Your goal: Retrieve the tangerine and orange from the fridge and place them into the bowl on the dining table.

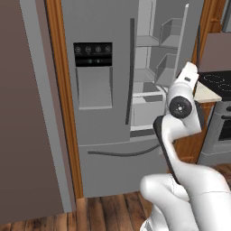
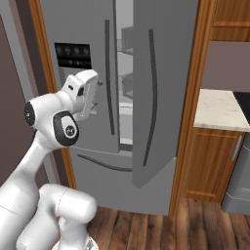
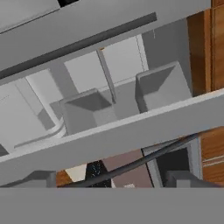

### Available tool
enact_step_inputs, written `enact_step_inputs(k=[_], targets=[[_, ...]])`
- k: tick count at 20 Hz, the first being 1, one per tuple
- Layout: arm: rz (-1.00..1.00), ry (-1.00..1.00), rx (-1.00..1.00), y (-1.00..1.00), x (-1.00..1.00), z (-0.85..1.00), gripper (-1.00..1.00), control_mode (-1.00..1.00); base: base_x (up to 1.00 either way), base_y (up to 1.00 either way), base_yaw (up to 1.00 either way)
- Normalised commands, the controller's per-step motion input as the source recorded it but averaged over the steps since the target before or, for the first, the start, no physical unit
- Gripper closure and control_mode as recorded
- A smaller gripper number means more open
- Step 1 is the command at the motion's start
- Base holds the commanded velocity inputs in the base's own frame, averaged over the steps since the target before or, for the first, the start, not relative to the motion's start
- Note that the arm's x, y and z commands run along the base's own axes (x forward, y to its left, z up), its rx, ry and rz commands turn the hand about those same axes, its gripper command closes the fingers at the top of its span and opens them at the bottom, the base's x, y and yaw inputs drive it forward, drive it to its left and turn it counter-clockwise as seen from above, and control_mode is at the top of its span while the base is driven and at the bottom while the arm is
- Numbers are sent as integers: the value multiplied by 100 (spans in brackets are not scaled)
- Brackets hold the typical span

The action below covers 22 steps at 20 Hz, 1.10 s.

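The tall grey fridge [image 1: 103, 126] stands straight ahead. Its left door, with the black control panel and the dispenser, is closed. Its right door [image 2: 163, 73] is swung open. Pale shelves show in the gap between the doors [image 2: 127, 73], and two grey door bins [image 3: 89, 109] hang inside the open door. My gripper [image 3: 113, 179] is open, its dark fingertips [image 3: 39, 179] set wide apart with nothing between them. The white hand [image 2: 83, 90] hovers at mid height in front of the doors, pointing into the fridge. The tangerine, orange, bowl and dining table are out of view.
A cream counter [image 2: 219, 110] on wooden cabinets [image 2: 215, 161] lies right of the fridge, beside a black stovetop [image 1: 216, 81]. A brown wall panel [image 1: 22, 113] closes off the left. The open door juts out over the wood floor [image 2: 146, 219].
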Motion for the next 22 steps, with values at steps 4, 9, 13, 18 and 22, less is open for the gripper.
enact_step_inputs(k=[4, 9, 13, 18, 22], targets=[[-12, 24, -16, 9, 23, 0, -100, -100, 0, 0, 0], [-7, 15, -5, 0, 36, -1, -100, -100, 0, 0, 0], [-4, 0, 0, -4, 36, -27, -100, -100, 0, 0, 0], [-3, 0, 0, -17, 46, -32, -100, -100, 0, 0, 0], [-1, 0, 0, -29, 52, -31, -100, -100, 0, 0, 0]])
